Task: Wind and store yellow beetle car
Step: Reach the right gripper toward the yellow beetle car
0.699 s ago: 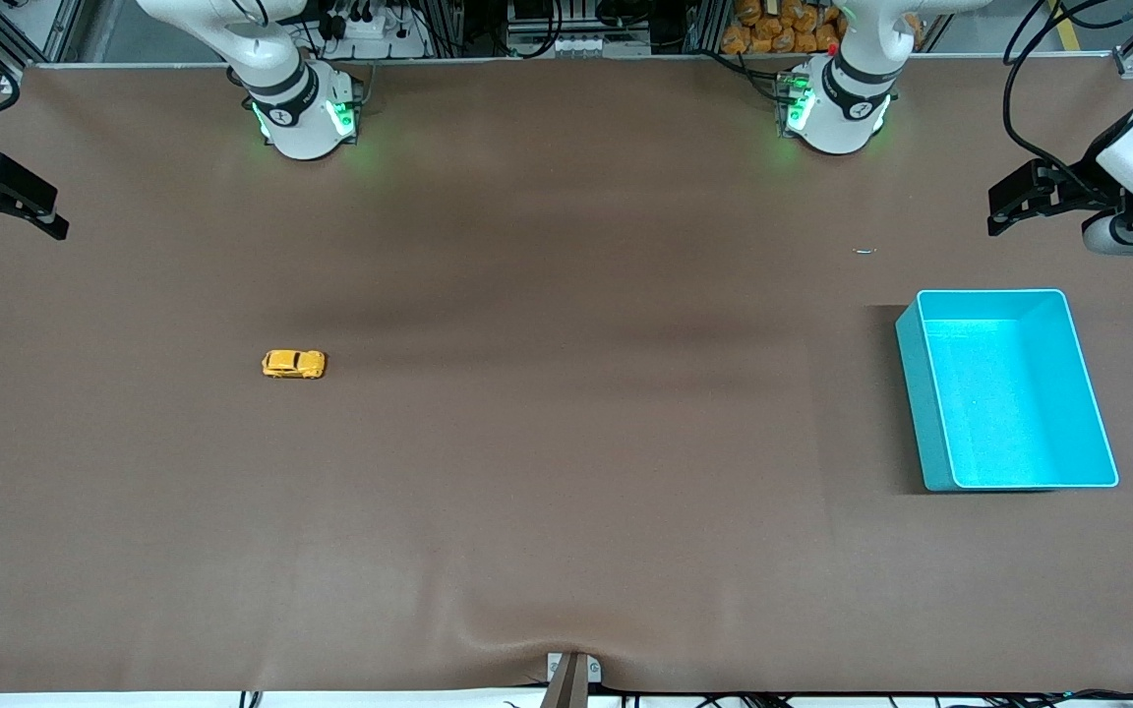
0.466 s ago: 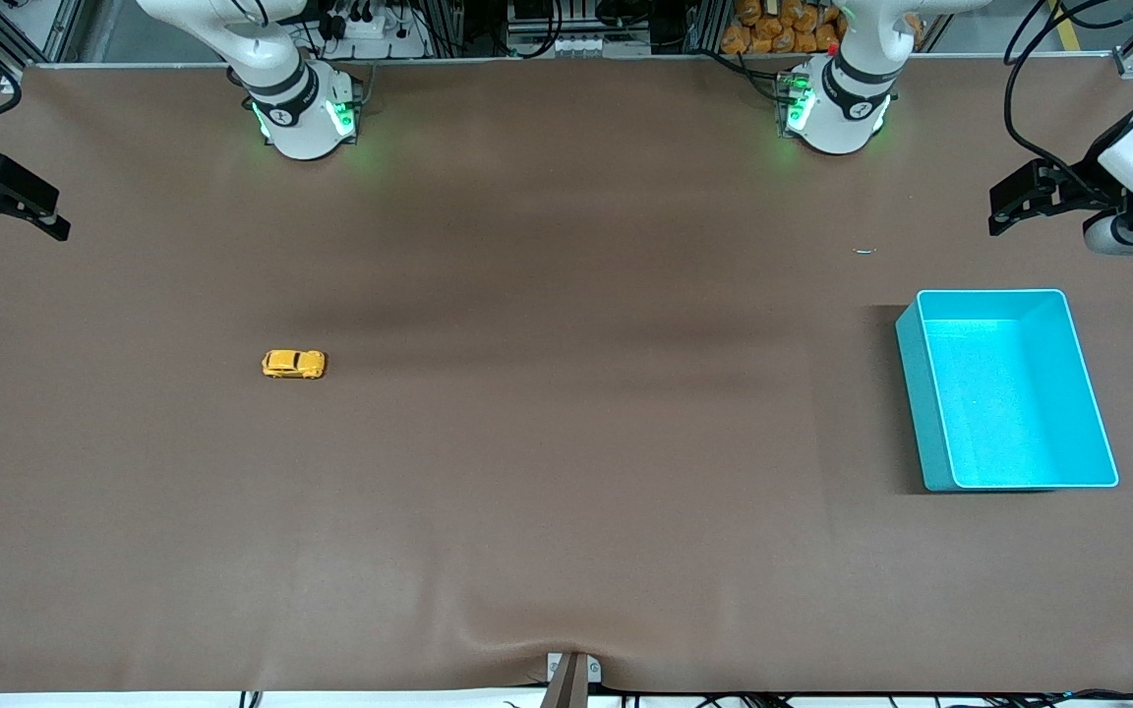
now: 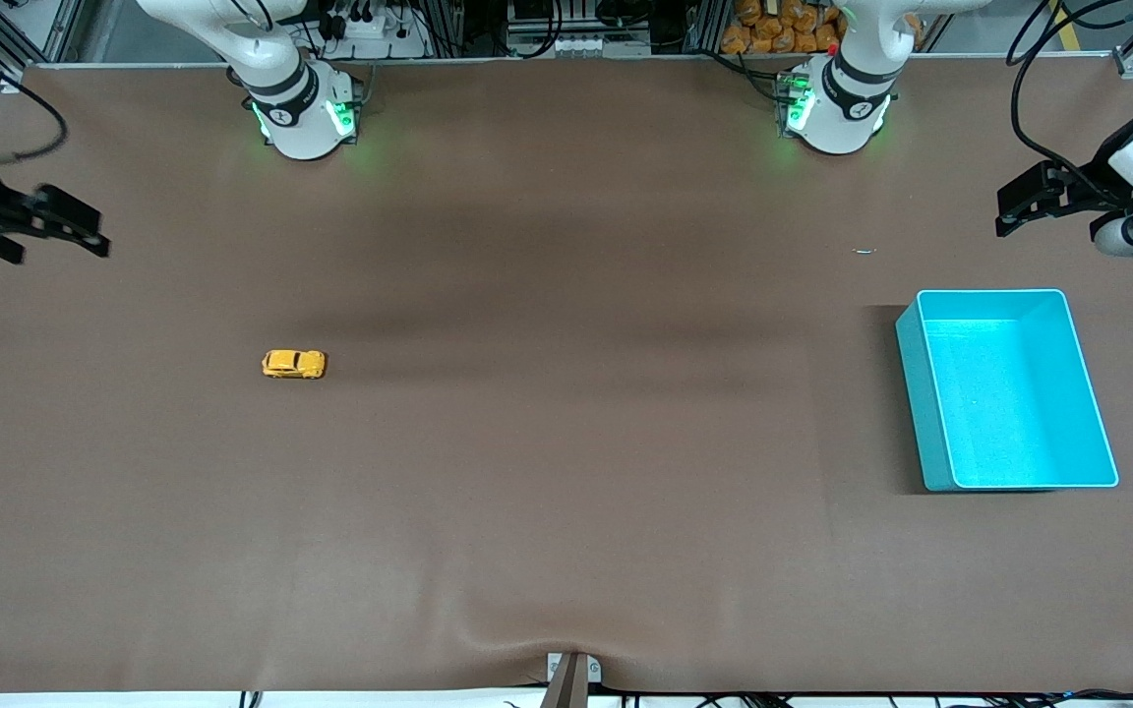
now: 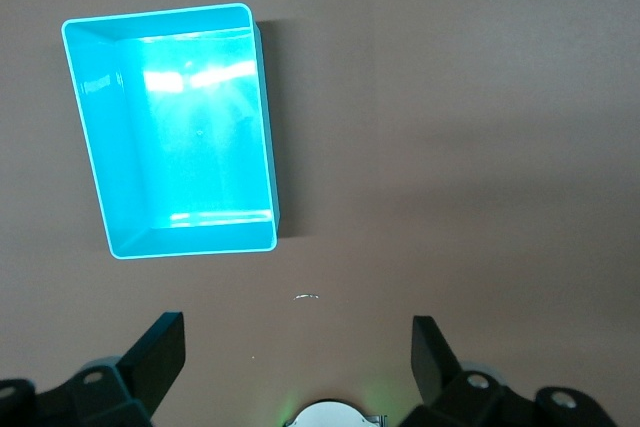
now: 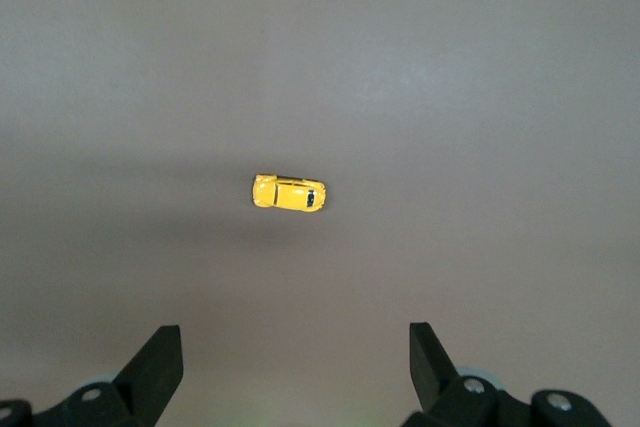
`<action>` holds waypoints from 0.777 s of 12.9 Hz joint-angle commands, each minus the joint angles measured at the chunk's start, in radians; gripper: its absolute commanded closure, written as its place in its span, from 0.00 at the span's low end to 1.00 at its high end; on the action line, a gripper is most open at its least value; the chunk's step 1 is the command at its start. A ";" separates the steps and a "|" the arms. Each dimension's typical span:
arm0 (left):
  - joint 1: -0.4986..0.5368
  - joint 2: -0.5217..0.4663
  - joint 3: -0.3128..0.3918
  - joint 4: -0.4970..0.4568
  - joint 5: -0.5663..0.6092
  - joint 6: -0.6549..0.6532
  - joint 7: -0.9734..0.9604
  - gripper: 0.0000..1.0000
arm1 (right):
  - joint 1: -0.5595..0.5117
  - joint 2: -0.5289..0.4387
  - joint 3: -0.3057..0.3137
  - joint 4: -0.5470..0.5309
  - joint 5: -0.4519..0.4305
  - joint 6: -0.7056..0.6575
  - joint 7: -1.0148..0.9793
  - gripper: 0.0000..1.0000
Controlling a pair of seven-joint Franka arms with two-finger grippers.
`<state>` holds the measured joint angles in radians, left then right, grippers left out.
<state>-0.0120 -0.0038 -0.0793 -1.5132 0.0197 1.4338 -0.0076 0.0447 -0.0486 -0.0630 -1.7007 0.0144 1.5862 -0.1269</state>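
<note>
On the tabletop (image 3: 566, 472), the yellow beetle car (image 3: 293, 364) sat alone, well apart from both grippers' fingers. The right gripper (image 3: 60, 228) hung with fingers spread, empty. The left gripper (image 3: 1024, 202) hovered near the turquoise bin (image 3: 1014, 388), fingers likewise apart.

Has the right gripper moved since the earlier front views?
Yes. The right gripper, open, has shifted inward from the table's edge at the right arm's end, toward the yellow beetle car, which has stayed put.

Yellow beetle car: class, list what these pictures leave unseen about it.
- Yellow beetle car, front view: too small to show any winding key.
- Right wrist view: seen from above, so the underside is hidden and the wheels barely show.
- Left wrist view: shows only the turquoise bin, no car.
</note>
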 commanded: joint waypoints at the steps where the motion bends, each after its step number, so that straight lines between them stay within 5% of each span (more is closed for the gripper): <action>1: 0.003 0.001 0.006 0.007 -0.018 -0.007 0.014 0.00 | 0.000 -0.020 0.003 -0.141 0.003 0.108 -0.092 0.00; 10: -0.002 0.001 0.001 0.007 -0.017 -0.006 0.014 0.00 | 0.003 -0.011 0.095 -0.601 -0.122 0.639 -0.385 0.00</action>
<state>-0.0128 -0.0009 -0.0797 -1.5140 0.0197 1.4339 -0.0076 0.0473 -0.0391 0.0290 -2.2281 -0.0824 2.1549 -0.4279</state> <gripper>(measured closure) 0.000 0.000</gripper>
